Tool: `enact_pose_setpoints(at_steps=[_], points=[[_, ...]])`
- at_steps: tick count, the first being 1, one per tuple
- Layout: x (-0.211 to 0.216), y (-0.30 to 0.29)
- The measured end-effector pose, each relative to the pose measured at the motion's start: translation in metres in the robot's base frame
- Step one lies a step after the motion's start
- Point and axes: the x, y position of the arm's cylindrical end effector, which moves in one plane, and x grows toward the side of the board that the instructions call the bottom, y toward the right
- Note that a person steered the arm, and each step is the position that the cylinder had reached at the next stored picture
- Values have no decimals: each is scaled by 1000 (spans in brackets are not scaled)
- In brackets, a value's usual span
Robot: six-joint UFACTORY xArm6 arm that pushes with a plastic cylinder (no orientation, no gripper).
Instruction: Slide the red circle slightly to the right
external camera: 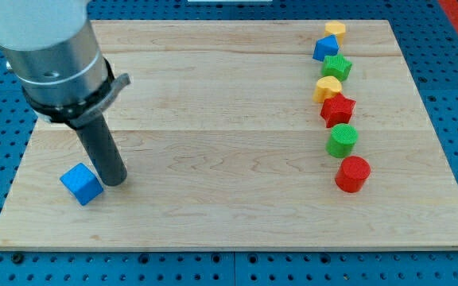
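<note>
Red circle [352, 174] far right of my tip [115, 181]

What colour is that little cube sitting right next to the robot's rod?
Blue. The cube lies just left of my tip in the camera view, the only one.

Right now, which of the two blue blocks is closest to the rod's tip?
The blue cube at the view's lower left; my tip sits just right of it. The other blue block lies far off, top right.

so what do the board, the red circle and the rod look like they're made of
Board: pale wood, with visible grain and plank seams, matte. Red circle: probably plastic, uniform colour with a slight sheen. Rod, ending in my tip beside the blue cube: dark and smooth, metal or plastic, unclear.
</note>
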Motion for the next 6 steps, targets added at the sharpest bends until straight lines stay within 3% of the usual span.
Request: enact_pose_setpoints(at_steps=[2, 5, 6], points=[[6, -84], [12, 202], [13, 234]])
